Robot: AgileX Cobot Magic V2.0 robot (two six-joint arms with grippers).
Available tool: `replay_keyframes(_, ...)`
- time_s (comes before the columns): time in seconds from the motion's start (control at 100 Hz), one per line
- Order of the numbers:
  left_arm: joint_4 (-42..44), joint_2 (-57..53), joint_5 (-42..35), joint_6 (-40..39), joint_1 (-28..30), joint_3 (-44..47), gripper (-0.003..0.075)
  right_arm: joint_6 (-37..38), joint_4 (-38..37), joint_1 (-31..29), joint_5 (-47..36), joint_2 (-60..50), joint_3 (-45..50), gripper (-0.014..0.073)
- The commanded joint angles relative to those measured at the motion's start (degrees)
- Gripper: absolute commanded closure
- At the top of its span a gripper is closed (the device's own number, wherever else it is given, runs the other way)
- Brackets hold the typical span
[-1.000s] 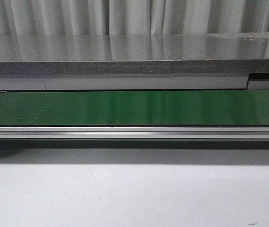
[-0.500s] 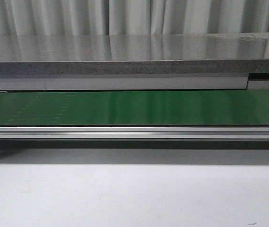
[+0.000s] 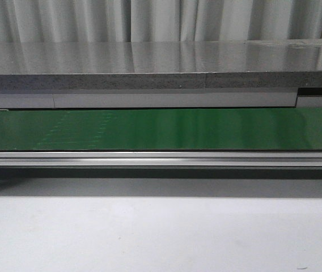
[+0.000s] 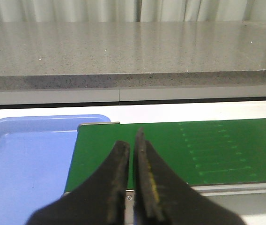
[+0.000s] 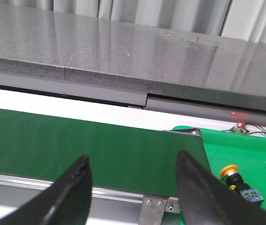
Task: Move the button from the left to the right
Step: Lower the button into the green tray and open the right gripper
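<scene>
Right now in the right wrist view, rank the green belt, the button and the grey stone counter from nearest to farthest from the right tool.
1. Green belt, directly beyond the open right tool.
2. Button, in the green tray off the belt's end, beside one finger.
3. Grey stone counter, farthest, behind the belt.

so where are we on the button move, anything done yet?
One button already sits in the green bin past the belt's right end. Nothing is in hand: the left claw is shut and empty over the green belt beside the blue tray, which looks bare; the right claw is open. No button shows on the belt.
</scene>
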Motion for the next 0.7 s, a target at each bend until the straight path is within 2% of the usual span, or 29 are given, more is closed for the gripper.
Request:
replay_keyframes(0.0, -0.8, 0.3, -4.6, 0.0, -0.4, -1.6, 0.0715, 0.2, 0.5, 0.1, -3.8, 0.4, -1.3, 0.0344)
replay_keyframes(0.17, -0.8, 0.3, -4.6, 0.0, -0.4, -1.6, 0.0715, 0.2, 0.5, 0.1, -3.9, 0.4, -1.3, 0.0583)
replay_keyframes(0.25, -0.8, 0.3, -4.6, 0.0, -0.4, -1.6, 0.0715, 0.2, 0.5, 0.1, -3.9, 0.4, -1.3, 0.0670)
replay_keyframes(0.69, -0.8, 0.3, -4.6, 0.0, -0.4, -1.6, 0.0715, 0.2, 0.5, 0.1, -3.9, 0.4, -1.3, 0.0662)
